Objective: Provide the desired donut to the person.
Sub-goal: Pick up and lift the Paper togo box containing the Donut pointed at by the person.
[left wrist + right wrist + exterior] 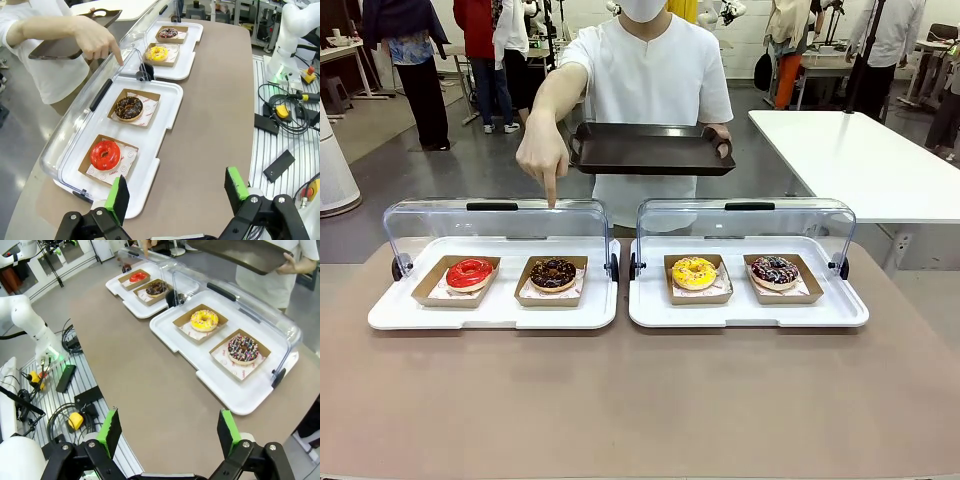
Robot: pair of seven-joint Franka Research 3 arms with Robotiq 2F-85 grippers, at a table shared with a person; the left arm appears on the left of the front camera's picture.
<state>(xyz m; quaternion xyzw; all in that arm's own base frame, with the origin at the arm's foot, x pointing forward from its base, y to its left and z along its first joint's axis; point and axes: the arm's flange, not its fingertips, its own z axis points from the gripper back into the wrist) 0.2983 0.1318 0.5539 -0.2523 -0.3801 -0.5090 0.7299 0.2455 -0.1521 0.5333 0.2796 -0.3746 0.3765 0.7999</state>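
Nearest the lens in each wrist view stand green-padded black fingers: the left pincer [177, 194] and the right pincer [167, 434] are both spread wide, pinching nothing, and hang above the brown worktop [640, 400] on the robot's side. Across it, the person in a white short-sleeved shirt [650, 70] holds a dark rectangular serving tray [650, 148] in one hand. The other hand [542, 155] points downward, its forefinger over the raised clear lid [495, 215] of the white plastic display case [490, 312] on the robot's left. Directly below that finger lies the chocolate-glazed ring donut [553, 273] in its shallow brown cardboard dish [552, 300], beside the glossy red ring donut [470, 273]; I judge the chocolate one to be wanted. The second case holds a yellow-iced donut [694, 272] and a dark donut with coloured sprinkles [775, 270]. The chocolate donut looks light, soft and easily marred, and its glaze is likely sticky. The stiffer wall of the cardboard dish therefore seems the better hold, pinched at the near edge by the left pincer and kept level.
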